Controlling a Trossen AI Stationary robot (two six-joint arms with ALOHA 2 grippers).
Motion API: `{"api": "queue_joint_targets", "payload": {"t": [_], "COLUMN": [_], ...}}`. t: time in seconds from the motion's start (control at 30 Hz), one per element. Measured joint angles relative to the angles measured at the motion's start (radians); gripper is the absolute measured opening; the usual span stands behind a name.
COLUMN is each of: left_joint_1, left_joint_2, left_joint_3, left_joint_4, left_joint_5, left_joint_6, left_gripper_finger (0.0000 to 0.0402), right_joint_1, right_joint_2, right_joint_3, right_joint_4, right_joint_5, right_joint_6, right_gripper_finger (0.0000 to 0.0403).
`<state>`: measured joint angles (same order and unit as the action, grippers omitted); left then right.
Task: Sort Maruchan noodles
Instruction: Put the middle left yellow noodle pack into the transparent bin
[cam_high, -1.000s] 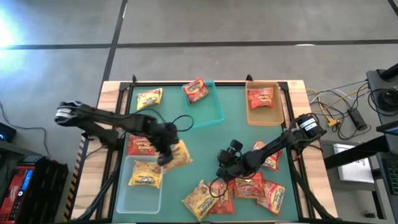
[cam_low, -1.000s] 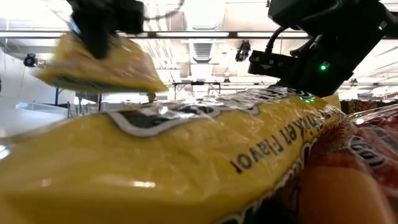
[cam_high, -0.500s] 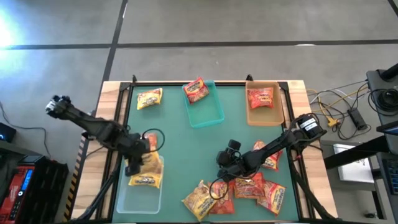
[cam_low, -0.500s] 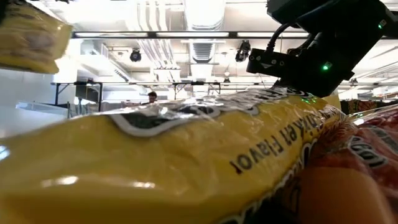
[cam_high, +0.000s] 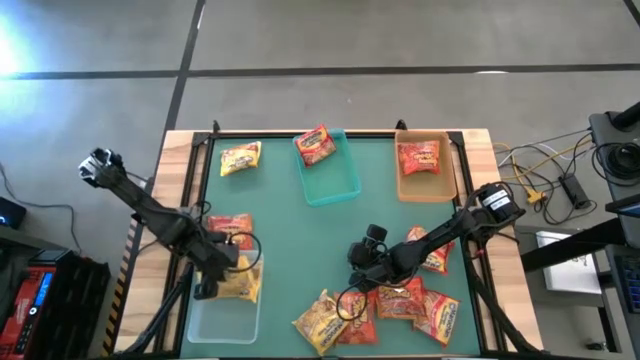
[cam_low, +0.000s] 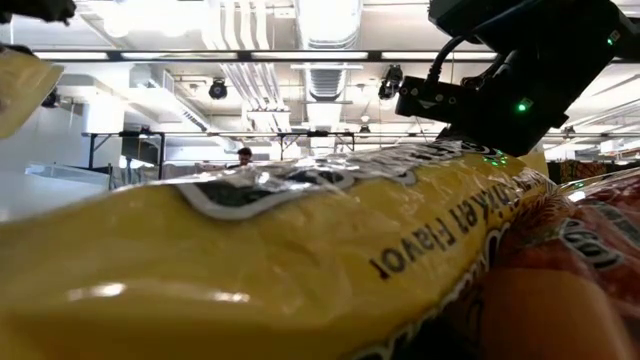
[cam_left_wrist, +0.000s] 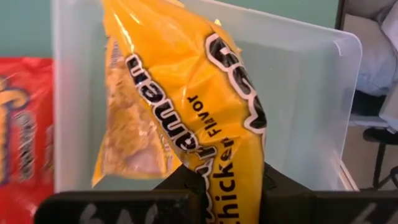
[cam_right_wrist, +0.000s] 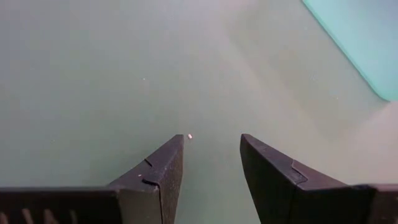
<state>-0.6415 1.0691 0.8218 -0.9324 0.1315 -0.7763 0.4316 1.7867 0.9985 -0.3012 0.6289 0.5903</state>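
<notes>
My left gripper (cam_high: 207, 283) is shut on a yellow noodle packet (cam_left_wrist: 186, 106) over the clear bin (cam_high: 228, 318) at the table's near left. A red packet (cam_high: 228, 229) lies on the mat just beyond that bin. Another yellow packet (cam_high: 240, 158) lies at the far left. One red packet (cam_high: 315, 146) rests in the teal bin (cam_high: 342, 180) and one (cam_high: 420, 158) in the tan bin (cam_high: 443, 190). Near the front, a yellow packet (cam_high: 320, 322) and several red ones (cam_high: 405, 300) form a pile. My right gripper (cam_right_wrist: 211, 155) stands open over bare mat beside the pile. My left gripper pinches the yellow packet by one end (cam_left_wrist: 219, 163) between its two fingers, coming at it from above and pointing steeply down. The packet's length runs away from the fingers, over the clear bin's floor. In the low view its corner (cam_low: 18, 88) hangs well above table height.
The low view is mostly filled by the pile's yellow packet (cam_low: 300, 260) and a red one (cam_low: 590, 270), with my right arm (cam_low: 520, 60) above them. Bare green mat (cam_high: 300, 235) lies in the table's middle between the bins and the pile.
My left gripper has carried the yellow packet from the table's middle toward the left and near edges. It now stands over the clear bin, still shut on the packet. My right gripper has stayed in place.
</notes>
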Motion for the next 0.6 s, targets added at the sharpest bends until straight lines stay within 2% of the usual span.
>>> {"api": "queue_joint_targets", "payload": {"t": [0.13, 0.27, 0.5, 0.6], "left_joint_1": [0.000, -0.001, 0.000, 0.000], "left_joint_2": [0.000, 0.000, -0.002, -0.002], "left_joint_3": [-0.066, -0.117, -0.133, -0.129], "left_joint_4": [0.102, 0.175, 0.080, 0.092], "left_joint_5": [0.053, 0.062, 0.062, 0.056], "left_joint_6": [-0.007, -0.018, 0.002, 0.020], "left_gripper_finger": [0.0025, 0.0025, 0.0028, 0.0034], "right_joint_1": [0.000, 0.000, 0.000, 0.000], "right_joint_2": [0.000, -0.001, -0.001, -0.001], "right_joint_3": [0.000, 0.000, 0.000, 0.000], "right_joint_4": [0.000, 0.001, 0.003, 0.004], "right_joint_5": [0.000, 0.000, 0.000, 0.000], "right_joint_6": [0.000, 0.000, 0.000, 0.000], "right_gripper_finger": [0.0151, 0.0151, 0.0151, 0.0151]}}
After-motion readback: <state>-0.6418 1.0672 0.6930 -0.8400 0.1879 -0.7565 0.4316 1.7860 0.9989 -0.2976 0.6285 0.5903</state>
